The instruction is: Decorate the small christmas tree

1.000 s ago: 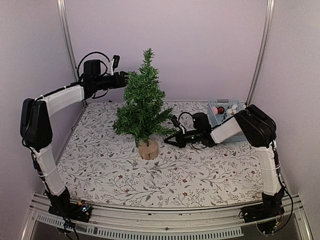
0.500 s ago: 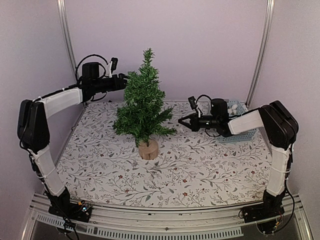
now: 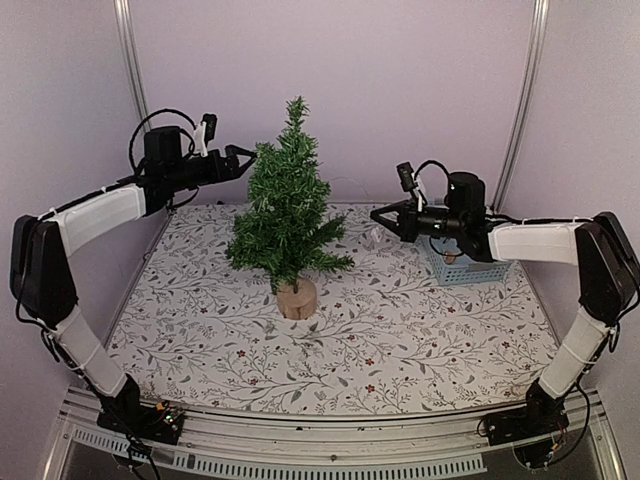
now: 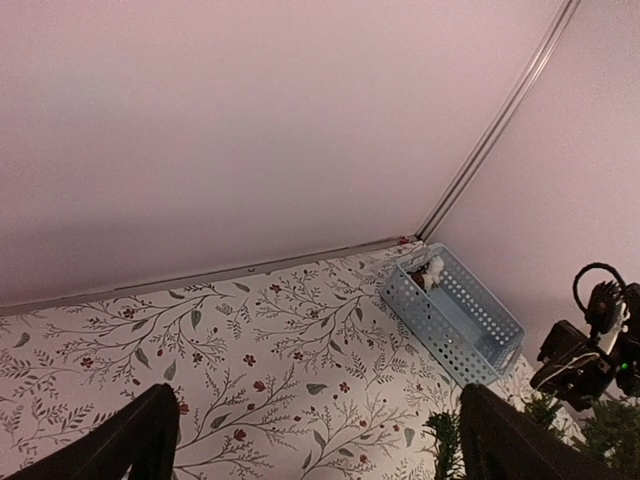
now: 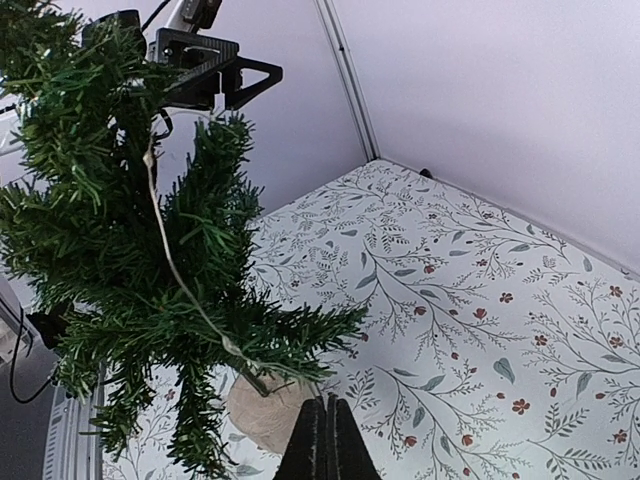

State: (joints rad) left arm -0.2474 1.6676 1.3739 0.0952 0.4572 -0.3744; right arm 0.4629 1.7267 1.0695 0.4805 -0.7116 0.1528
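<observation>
Atop a round wooden stump (image 3: 297, 298), the small christmas tree (image 3: 287, 205) bristles, conical.

The bottom edge cuts the left tool (image 4: 318, 425) to 2 finger stubs and the right tool (image 5: 320, 408) to its tips. The basket's (image 4: 430, 345) contents are too small to tell. Overhead, the right arm (image 3: 530, 242) hides most of it. The right wrist view crops the tree (image 5: 120, 250) top.

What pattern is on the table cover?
The table cover is white with grey-green leafy vines and small red flowers, clearest in the left wrist view.
</observation>
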